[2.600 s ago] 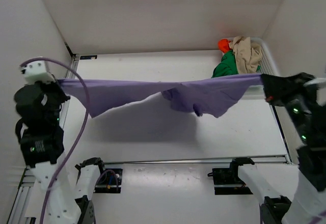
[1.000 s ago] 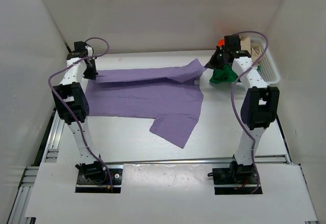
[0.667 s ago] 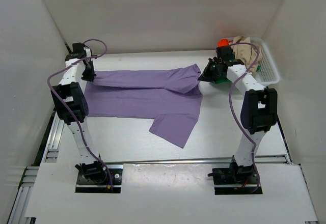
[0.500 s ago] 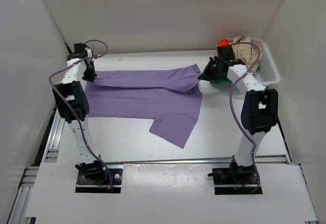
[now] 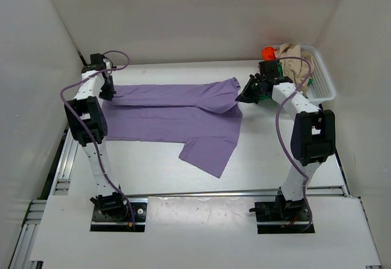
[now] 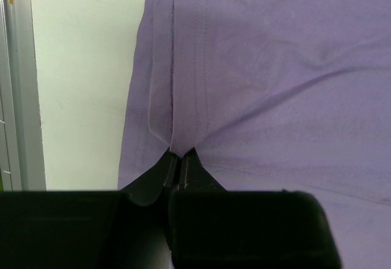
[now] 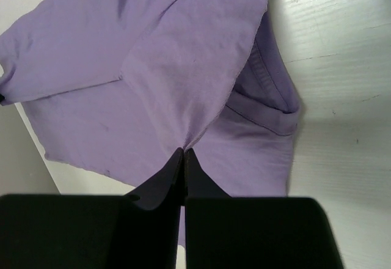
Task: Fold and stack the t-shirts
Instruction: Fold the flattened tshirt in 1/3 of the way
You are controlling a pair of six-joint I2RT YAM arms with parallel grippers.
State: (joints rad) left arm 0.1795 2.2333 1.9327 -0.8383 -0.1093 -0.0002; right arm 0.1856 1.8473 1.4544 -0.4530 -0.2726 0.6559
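Lilac soft-cloth t-shirt (image 5: 177, 113) lay flat mid-table, long axis running 9 to 3 o'clock, with its far edge doubled toward 6. Left gripper (image 6: 179, 156) at 10 o'clock and right gripper (image 7: 184, 151) at 2 each pinched one end of that fold, jaws closed tight. How many layers each pinch held was hidden.

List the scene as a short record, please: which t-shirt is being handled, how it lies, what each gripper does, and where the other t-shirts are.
Handled t-shirt: lilac t-shirt
Its state: spread on the table, far strip doubled over the body, one sleeve pointing to the near edge
Left gripper: shut on the shirt's left edge
Right gripper: shut on the shirt's right end
Other t-shirts: beige t-shirt, green t-shirt and orange-red t-shirt, bunched at the white mesh basket, far right corner
Stack: none yet
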